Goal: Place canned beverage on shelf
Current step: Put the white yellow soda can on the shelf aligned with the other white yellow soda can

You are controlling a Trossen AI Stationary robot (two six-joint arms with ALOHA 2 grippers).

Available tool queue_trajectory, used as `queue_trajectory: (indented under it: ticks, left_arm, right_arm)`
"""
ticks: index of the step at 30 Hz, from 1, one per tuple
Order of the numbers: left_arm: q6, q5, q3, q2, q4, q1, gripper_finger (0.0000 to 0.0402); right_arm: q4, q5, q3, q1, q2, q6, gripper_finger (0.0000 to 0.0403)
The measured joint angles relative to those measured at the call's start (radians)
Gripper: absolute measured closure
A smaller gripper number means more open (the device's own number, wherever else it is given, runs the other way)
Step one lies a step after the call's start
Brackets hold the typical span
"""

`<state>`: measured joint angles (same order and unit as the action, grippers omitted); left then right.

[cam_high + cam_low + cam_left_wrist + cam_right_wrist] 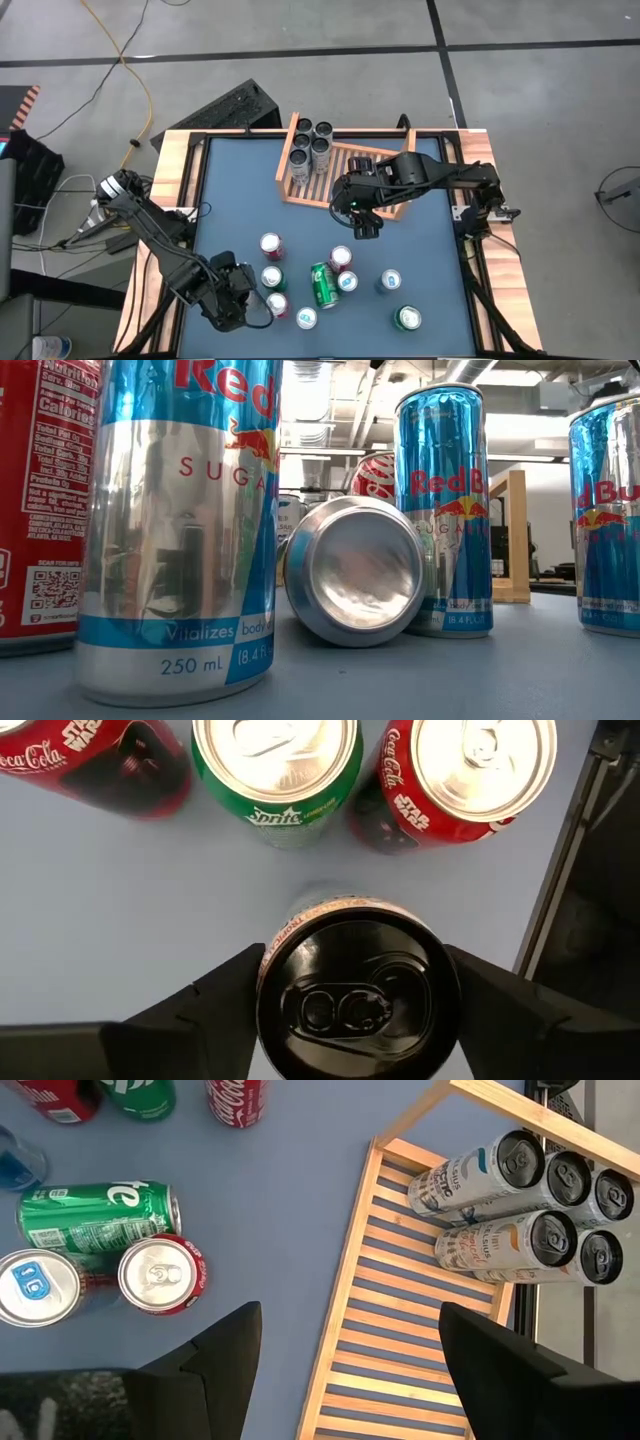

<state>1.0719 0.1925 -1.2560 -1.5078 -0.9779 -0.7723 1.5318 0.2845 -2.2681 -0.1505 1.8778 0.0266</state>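
At the table's near left, the left gripper (243, 300) is straddling an upright black-topped can (357, 997), its fingers (215, 990) sitting close on both sides; whether they are pressing it cannot be told. Farther right, the right gripper (364, 226) is hovering open and empty beside the shelf (342, 190), which is holding five cans (311, 146) in its far-left corner.

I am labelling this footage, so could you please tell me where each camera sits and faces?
High: overhead, looking down on light wooden slatted shelf and both arms.
Low: table height, facing standing cans; no arm.
Left wrist: over black-topped can between left claw fingers.
Right wrist: open right claw above shelf.
Shared: lying green can.
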Motion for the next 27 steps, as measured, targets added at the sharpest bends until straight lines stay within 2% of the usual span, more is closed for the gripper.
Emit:
queue_trajectory:
  ticks: [6, 12, 17, 27]
  left_arm:
    - [0.002, -0.022, -0.013, 0.004, -0.021, 0.019, 0.0155]
    - [-0.056, 0.005, -0.148, 0.01, -0.207, 0.05, 0.0155]
    - [-0.164, 0.045, -0.277, 0.01, -0.345, 0.103, 0.0155]
    - [-0.484, 0.075, -0.432, 0.01, -0.531, 0.306, 0.0155]
  right_arm:
    - [0.0, 0.0, 0.0, 0.0, 0.0, 0.03, 0.0112]
    - [0.002, 0.001, 0.0, 0.012, -0.009, 0.077, 0.0112]
    - [-0.01, -0.001, 0.0, 0.047, -0.048, 0.164, 0.0112]
    - [-0.014, -0.056, 0.0, 0.192, -0.177, 0.162, 0.0112]
